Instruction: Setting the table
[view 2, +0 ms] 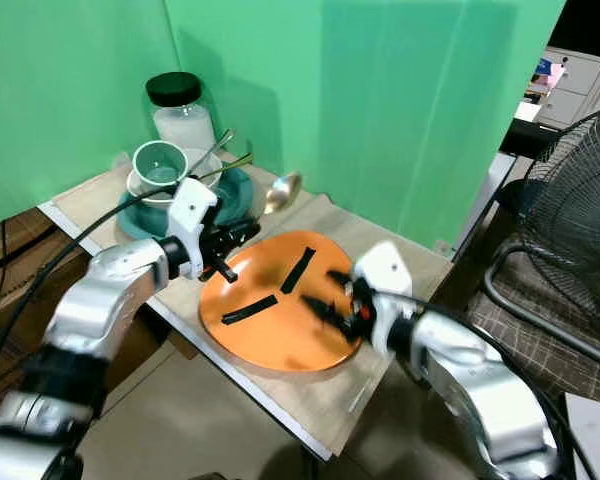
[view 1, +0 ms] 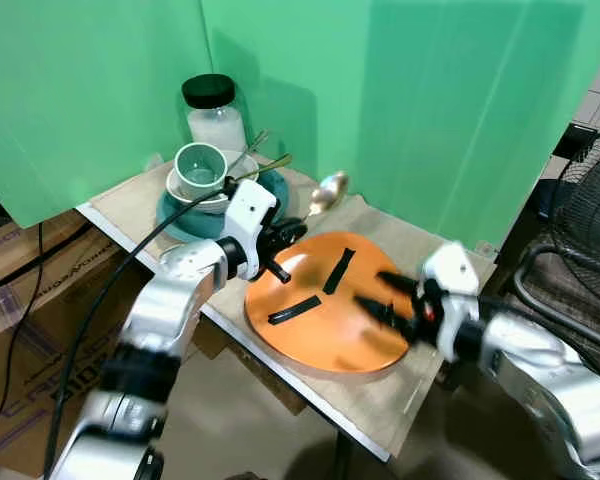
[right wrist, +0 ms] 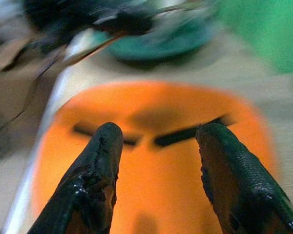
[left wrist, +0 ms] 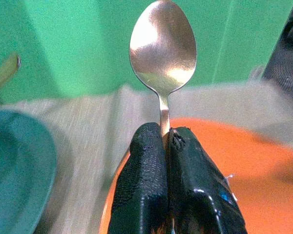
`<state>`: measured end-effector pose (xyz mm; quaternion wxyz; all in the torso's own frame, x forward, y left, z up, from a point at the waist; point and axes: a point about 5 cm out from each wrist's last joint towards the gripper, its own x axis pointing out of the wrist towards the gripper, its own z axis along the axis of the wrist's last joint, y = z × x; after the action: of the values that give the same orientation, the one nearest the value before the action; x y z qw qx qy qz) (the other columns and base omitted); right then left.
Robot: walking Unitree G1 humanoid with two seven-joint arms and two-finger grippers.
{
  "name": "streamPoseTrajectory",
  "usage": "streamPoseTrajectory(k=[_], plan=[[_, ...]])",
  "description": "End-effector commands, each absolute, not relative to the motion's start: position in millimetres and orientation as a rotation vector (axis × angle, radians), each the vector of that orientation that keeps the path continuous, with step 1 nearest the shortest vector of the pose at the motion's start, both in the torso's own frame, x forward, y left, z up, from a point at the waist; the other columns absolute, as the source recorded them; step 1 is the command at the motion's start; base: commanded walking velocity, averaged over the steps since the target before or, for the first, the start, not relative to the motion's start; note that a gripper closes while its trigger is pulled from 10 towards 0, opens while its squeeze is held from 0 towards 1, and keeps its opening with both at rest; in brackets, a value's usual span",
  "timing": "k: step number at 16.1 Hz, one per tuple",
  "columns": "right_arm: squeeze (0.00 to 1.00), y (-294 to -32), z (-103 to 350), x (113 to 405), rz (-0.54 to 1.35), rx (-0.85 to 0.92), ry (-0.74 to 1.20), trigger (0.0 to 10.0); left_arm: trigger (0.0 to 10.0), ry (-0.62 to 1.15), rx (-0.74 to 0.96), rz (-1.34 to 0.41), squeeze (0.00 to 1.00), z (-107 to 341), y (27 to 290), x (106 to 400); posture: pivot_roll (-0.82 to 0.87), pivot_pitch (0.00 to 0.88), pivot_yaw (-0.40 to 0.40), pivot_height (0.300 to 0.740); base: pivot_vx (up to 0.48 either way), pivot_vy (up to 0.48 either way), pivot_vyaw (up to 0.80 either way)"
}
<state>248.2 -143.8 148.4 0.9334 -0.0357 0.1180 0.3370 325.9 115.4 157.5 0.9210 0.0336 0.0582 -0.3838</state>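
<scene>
— What do you have in the left gripper (view 1: 298, 232) now?

— I see it pinching a metal spoon (left wrist: 162, 53) by the handle. In the left wrist view the two black fingers (left wrist: 141, 180) are pressed together on the thin stem, and the bowl of the spoon stands out past the fingertips. From the head camera the spoon is held above the cloth, just beyond the far edge of the orange placemat (view 1: 320, 330).

— And the right gripper (view 1: 392, 300)?

— Its fingers are spread apart and hold nothing. It is over the right part of the placemat, pointing toward the left arm. In the right wrist view I see the two black strips (view 1: 338, 270) on the mat between and beyond the fingertips.

— Where is the rest of the tableware?

— At the far left corner of the table (view 1: 115, 205), which has a beige cloth on it. There is a teal plate (view 1: 180, 215), on it a white bowl (view 1: 185, 190) with a pale green cup (view 1: 200, 168) inside. Some cutlery handles (view 1: 265, 160) lean out from this stack. Behind it stands a glass jar (view 1: 215, 115) with a black lid and white content. A green screen (view 1: 400, 100) is behind everything.
</scene>
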Motion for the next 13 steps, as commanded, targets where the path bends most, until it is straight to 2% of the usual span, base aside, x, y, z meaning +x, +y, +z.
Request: streamPoseTrajectory(k=[1,2,6,8,9,10,11,13], plan=[[0.0,-148,152,253,0.611,-0.082,0.212,10.0,0.0,0.073,0.048,-0.771,0.0,167,120,324,-0.1,0.0,0.053,0.74,0.0,0.0,0.0],[0.0,-143,157,252,0.503,-0.019,0.142,10.0,0.0,0.033,0.06,-0.728,0.0,172,127,309,-0.1,0.0,0.053,0.74,0.0,0.0,0.0],[0.0,-140,161,243,0.365,0.041,0.088,10.0,0.0,-0.02,0.028,-0.63,0.0,180,131,279,-0.1,0.0,0.049,0.74,0.0,0.0,0.0],[0.0,-140,159,238,0.299,0.064,0.088,10.0,0.0,-0.083,0.061,-0.471,0.0,185,138,271,-0.11,0.0,0.052,0.74,0.0,0.0,-0.4],[0.0,-140,158,235,0.269,0.085,0.086,10.0,9.5,-0.095,0.079,-0.392,0.0,187,143,266,-0.11,0.0,0.052,0.74,0.0,0.0,-0.8],[0.0,-140,158,234,0.259,0.091,0.086,10.0,9.5,-0.088,0.079,-0.372,0.0,186,144,263,-0.11,0.0,0.053,0.74,0.0,0.0,-0.8],[0.0,-140,158,233,0.247,0.098,0.085,10.0,10.0,-0.076,0.086,-0.358,0.0,185,145,261,-0.11,0.0,0.053,0.74,0.0,0.0,-0.8],[0.0,-140,157,230,0.213,0.106,0.089,10.0,10.0,-0.02,0.109,-0.356,0.0,176,144,253,-0.1,0.0,0.052,0.74,0.0,0.0,-0.8]])
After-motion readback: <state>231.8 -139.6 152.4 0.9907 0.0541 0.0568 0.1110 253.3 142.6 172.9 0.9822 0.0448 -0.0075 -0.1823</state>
